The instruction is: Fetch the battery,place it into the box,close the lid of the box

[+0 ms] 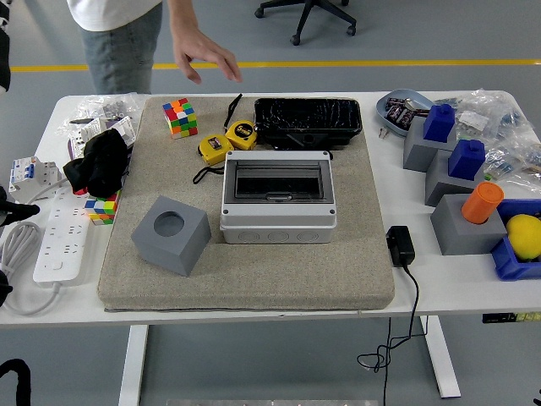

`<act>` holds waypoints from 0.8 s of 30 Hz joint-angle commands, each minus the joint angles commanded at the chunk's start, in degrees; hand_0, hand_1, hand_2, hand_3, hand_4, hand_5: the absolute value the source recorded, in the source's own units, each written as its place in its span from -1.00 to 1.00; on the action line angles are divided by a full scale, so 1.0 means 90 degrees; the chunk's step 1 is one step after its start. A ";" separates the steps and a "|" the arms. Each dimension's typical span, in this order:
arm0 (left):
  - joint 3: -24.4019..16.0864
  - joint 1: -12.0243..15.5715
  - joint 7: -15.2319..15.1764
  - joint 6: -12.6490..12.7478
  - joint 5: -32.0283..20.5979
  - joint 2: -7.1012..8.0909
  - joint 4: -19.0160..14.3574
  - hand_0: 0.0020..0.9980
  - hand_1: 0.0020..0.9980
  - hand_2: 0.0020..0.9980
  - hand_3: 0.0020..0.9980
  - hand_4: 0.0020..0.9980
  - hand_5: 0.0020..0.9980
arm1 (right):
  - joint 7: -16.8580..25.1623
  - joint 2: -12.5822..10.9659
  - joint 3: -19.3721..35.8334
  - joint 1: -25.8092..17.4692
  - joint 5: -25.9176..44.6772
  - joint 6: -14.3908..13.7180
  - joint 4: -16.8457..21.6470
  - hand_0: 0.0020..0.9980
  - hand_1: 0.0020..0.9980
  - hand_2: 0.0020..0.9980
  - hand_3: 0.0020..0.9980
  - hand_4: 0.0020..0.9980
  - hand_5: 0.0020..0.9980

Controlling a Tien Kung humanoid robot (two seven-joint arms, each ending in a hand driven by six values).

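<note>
The grey box [277,216] stands in the middle of the beige mat [254,279]. Its dark see-through lid [277,181] lies flat and shut. I see no battery anywhere in the open; the dark lid hides what is inside. Of my left arm only black parts show at the left edge [15,211], drawn well back from the box. My right arm is out of view. A person stands at the far left side; one hand [203,55] hangs spread and empty above the table's far edge.
A black tray [308,118] lies behind the box, with yellow tape measures [228,139] and a colour cube [179,117] to its left. A grey block with a hole [172,234] sits left of the box. A power strip [61,237], a black adapter [399,245] and grey stands [461,165] flank the mat.
</note>
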 joint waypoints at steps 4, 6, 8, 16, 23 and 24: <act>-0.0681 0.0361 0.0279 0.0048 0.1060 0.0027 -0.0109 1.00 1.00 1.00 1.00 1.00 1.00 | 0.0000 0.0027 0.0062 -0.0026 -0.0045 0.0003 0.0000 0.67 0.64 0.54 0.62 1.00 1.00; -0.0857 0.0437 0.0345 0.0016 0.1598 0.0023 -0.0134 1.00 1.00 1.00 1.00 1.00 1.00 | 0.0001 0.0036 0.0081 -0.0032 -0.0055 0.0004 0.0000 0.67 0.64 0.54 0.62 1.00 1.00; -0.1030 0.0523 0.0396 -0.0025 0.2136 0.0000 -0.0139 1.00 1.00 1.00 1.00 1.00 1.00 | 0.0002 0.0046 0.0110 -0.0033 -0.0068 0.0004 0.0000 0.67 0.64 0.54 0.62 1.00 1.00; -0.1296 0.0745 0.0394 -0.0011 0.3306 -0.0059 -0.0224 1.00 1.00 1.00 1.00 1.00 1.00 | 0.0005 0.0063 0.0179 -0.0081 -0.0106 -0.0008 0.0000 0.67 0.64 0.54 0.62 1.00 1.00; -0.1332 0.0872 0.0264 -0.0102 0.2620 -0.0015 -0.0160 1.00 1.00 1.00 1.00 1.00 1.00 | -0.0013 0.0037 0.0202 -0.0082 -0.0155 -0.0007 0.0000 0.67 0.64 0.54 0.62 1.00 1.00; -0.1339 0.0892 0.0257 -0.0123 0.2532 -0.0017 -0.0147 1.00 1.00 1.00 1.00 1.00 1.00 | -0.0018 0.0036 0.0209 -0.0082 -0.0165 -0.0007 0.0000 0.67 0.64 0.54 0.62 1.00 1.00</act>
